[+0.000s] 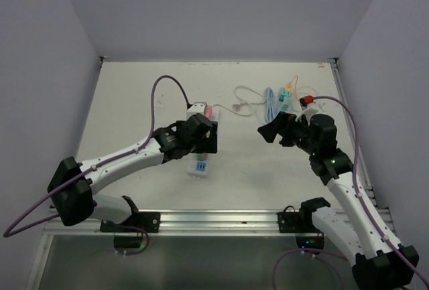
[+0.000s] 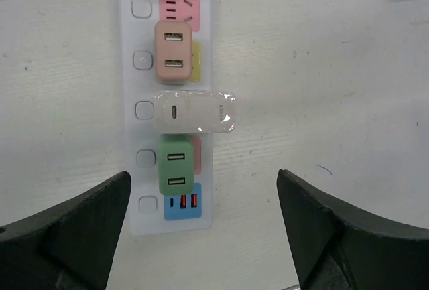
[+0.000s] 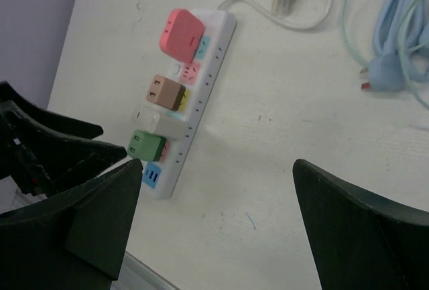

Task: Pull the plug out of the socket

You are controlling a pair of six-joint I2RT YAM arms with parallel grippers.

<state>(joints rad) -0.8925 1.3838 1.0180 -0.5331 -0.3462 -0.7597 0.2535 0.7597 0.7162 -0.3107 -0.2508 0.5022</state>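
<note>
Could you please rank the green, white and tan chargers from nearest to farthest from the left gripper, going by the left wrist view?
1. The green charger, at the near end of the power strip, just ahead of the open left gripper.
2. The white charger, in the middle, jutting out to the right.
3. The tan charger, farthest up the strip.

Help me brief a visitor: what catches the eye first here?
The power strip mid-table, lined with a red plug, tan plug, white plug and green plug. The left gripper hangs open directly above it; the right gripper, open too, hangs to its right, near a blue cable.
</note>
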